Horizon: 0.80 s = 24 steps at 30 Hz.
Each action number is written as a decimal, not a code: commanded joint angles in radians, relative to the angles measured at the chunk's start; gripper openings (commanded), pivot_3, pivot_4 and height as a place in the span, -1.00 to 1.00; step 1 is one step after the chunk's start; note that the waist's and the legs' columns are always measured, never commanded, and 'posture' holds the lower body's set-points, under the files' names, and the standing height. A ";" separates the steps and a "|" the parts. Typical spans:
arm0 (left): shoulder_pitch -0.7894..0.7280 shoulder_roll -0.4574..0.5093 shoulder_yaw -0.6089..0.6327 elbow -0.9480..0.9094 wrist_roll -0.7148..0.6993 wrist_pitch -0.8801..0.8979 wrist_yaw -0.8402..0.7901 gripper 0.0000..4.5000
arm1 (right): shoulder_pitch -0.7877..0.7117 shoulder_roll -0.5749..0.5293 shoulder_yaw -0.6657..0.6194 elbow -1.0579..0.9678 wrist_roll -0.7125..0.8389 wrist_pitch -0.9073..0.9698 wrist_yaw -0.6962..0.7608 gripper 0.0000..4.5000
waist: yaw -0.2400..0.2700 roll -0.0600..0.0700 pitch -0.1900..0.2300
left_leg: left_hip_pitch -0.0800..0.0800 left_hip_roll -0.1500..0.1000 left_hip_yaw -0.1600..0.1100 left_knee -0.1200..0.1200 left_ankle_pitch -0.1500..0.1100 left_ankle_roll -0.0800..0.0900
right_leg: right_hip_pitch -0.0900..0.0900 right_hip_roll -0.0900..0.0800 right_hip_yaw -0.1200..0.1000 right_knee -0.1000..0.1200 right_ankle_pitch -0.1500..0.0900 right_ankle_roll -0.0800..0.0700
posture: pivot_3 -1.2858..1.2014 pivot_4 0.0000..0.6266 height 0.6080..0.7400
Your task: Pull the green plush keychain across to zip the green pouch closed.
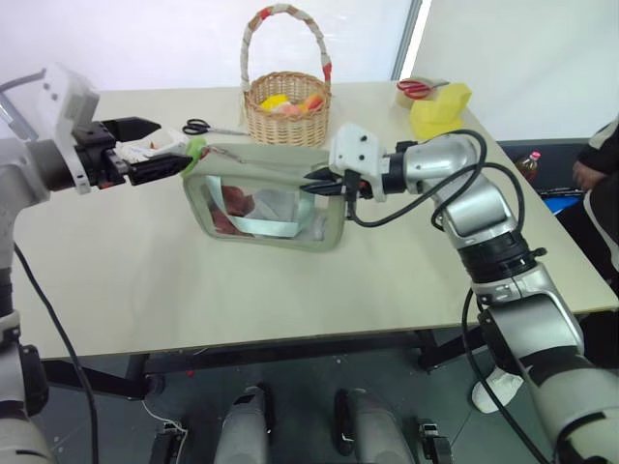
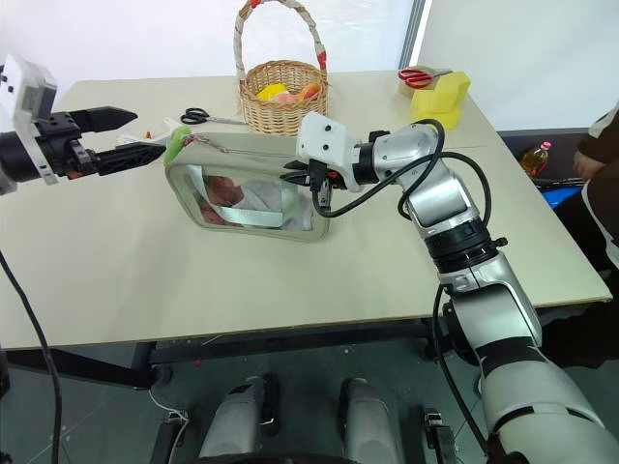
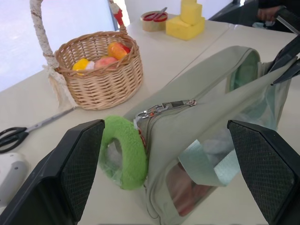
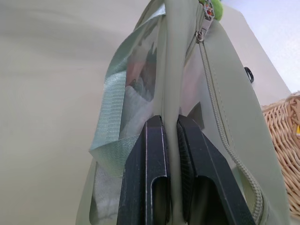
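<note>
Gripping, right fingers: the right gripper [image 4: 169,164] has its two black fingers pressed together on the edge seam of the green pouch [image 1: 266,198], at the pouch's end nearer the robot's right.
Left fingers: the left gripper [image 1: 155,150] stands wide apart, holding nothing, its tips just beside the pouch's other end.
Keychain: the green plush keychain [image 3: 125,151] hangs curled at that end of the pouch, on the zipper pull, lying between the left fingers without touching them as far as can be seen.
Pouch: it stands upright on the worktop [image 1: 145,280], clear window facing the robot, a pale webbing strap and some contents visible inside.
Around: a wicker basket [image 1: 286,106] with coloured items sits just behind the pouch; black scissors [image 1: 198,127] lie beside the basket; a yellow sponge block [image 1: 440,108] and red-handled scissors [image 1: 418,89] rest side by side at the far right corner.
Edge: a person [image 1: 600,174] stands by the worktop's right side.
</note>
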 commanded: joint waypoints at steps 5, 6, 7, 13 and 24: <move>-0.030 0.008 0.009 -0.002 0.004 -0.024 -0.006 1.00 | 0.004 -0.040 -0.032 -0.042 -0.009 -0.036 0.004 -0.26 | -0.001 0.000 0.000 | 0.000 0.000 0.000 0.000 0.000 0.000 | 0.000 0.000 0.000 0.000 0.000 0.000 | 0.03 -0.52 1.00; -0.029 0.010 0.012 -0.003 0.003 -0.022 -0.005 1.00 | 0.003 -0.051 -0.040 -0.054 -0.005 -0.029 0.007 -0.03 | -0.001 0.000 0.000 | 0.000 0.000 0.000 0.000 0.000 0.000 | 0.000 0.000 0.000 0.000 0.000 0.000 | 0.03 -0.52 1.00; -0.029 0.011 0.015 -0.003 0.002 -0.019 -0.003 1.00 | 0.001 -0.062 -0.048 -0.065 -0.001 -0.021 0.011 0.19 | 0.000 0.000 0.000 | 0.000 0.000 0.000 0.000 0.000 0.000 | 0.000 0.000 0.000 0.000 0.000 0.000 | 0.03 -0.52 1.00; 0.000 0.047 0.059 0.049 0.017 -0.031 0.012 1.00 | 0.025 -0.159 -0.125 -0.242 0.077 0.118 0.039 0.39 | 0.000 0.000 0.000 | 0.000 0.000 0.000 0.000 0.000 0.000 | 0.000 0.000 0.000 0.000 0.000 0.000 | 0.03 -0.52 1.00; -0.039 -0.010 0.013 0.226 0.068 -0.115 0.012 1.00 | 0.118 -0.076 -0.058 -0.287 0.063 0.153 -0.042 0.16 | -0.001 0.000 0.000 | 0.000 0.000 0.000 0.000 0.000 0.000 | 0.000 0.000 0.000 0.000 0.000 0.000 | 0.03 -0.52 1.00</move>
